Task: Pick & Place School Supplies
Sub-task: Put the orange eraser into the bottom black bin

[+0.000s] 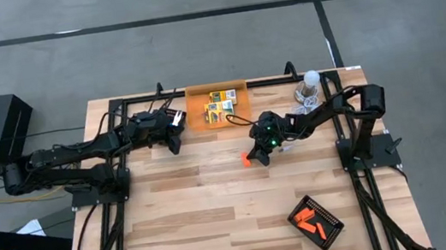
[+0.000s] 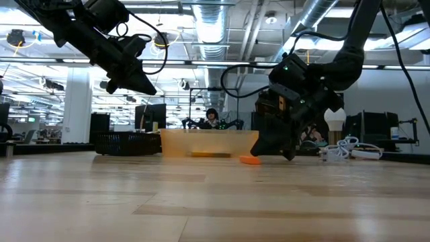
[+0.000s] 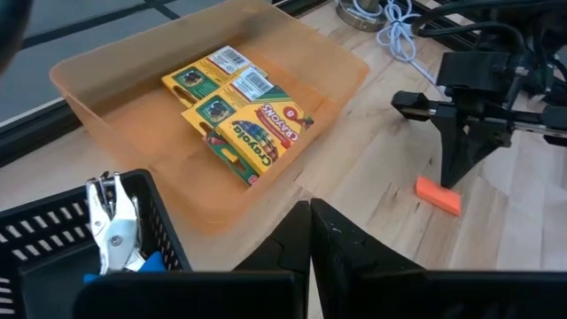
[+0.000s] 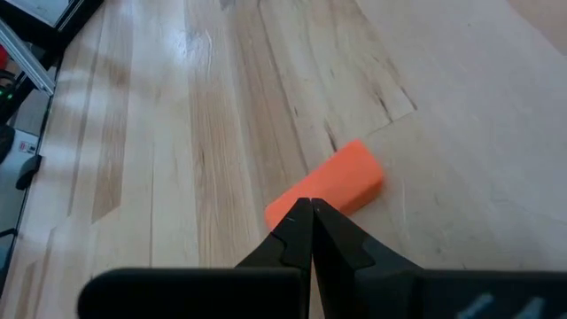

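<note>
Picking the orange stick (image 4: 326, 190) cleanly requires the right gripper (image 4: 310, 211) to part its fingers, now pressed together and empty, then straddle the stick's narrow sides. Stick: short, flat-sided, bright orange, lying on bare table (image 1: 184, 225) just before the bin (image 1: 197, 121) of crayon boxes (image 3: 237, 111). Left gripper (image 3: 309, 211), also closed, waits beside the bin.
</note>
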`<act>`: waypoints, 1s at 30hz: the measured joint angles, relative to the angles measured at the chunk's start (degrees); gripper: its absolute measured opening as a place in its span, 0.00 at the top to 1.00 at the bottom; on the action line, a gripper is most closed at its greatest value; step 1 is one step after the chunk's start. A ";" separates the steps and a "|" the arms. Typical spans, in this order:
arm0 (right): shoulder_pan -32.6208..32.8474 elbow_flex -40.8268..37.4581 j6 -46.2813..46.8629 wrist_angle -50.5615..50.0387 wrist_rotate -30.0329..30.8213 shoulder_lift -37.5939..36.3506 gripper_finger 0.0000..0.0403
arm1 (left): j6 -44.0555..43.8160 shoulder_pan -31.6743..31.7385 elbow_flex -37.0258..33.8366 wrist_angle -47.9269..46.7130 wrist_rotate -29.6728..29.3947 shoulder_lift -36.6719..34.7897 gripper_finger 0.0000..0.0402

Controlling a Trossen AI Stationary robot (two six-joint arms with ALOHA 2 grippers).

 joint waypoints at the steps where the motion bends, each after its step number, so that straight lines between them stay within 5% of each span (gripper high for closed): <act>1: 0.00 0.00 0.00 0.00 0.00 0.00 1.00 | 0.00 0.00 0.00 0.00 0.31 0.00 1.00; 30: -3.43 0.30 -1.62 -6.60 4.61 -0.46 1.00 | 0.25 0.00 0.02 0.24 3.11 0.00 1.00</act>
